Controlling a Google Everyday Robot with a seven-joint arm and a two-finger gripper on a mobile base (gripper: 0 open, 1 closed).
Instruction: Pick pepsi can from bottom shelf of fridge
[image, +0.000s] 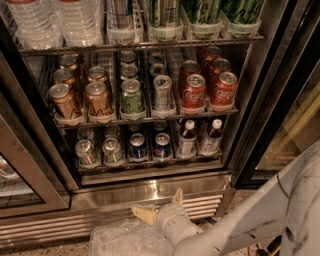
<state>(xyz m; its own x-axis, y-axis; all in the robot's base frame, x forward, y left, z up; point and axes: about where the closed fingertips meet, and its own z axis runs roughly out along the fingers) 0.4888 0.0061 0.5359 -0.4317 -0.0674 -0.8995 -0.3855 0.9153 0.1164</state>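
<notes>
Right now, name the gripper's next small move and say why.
Probably raise the gripper up and forward toward the pepsi can: it sits open, low before the fridge base, below the bottom shelf where the can stands untouched.

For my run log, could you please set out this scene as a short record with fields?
fridge: door open, racks stocked
bottom shelf: silver cans at left, blue cans in the middle, two bottles at right
pepsi can: upright, one of two blue cans side by side, untouched
rack above: red Coca-Cola cans at right
gripper: open, empty, low in front of the vent grille, below the bottom shelf
task state: can not yet grasped
</notes>
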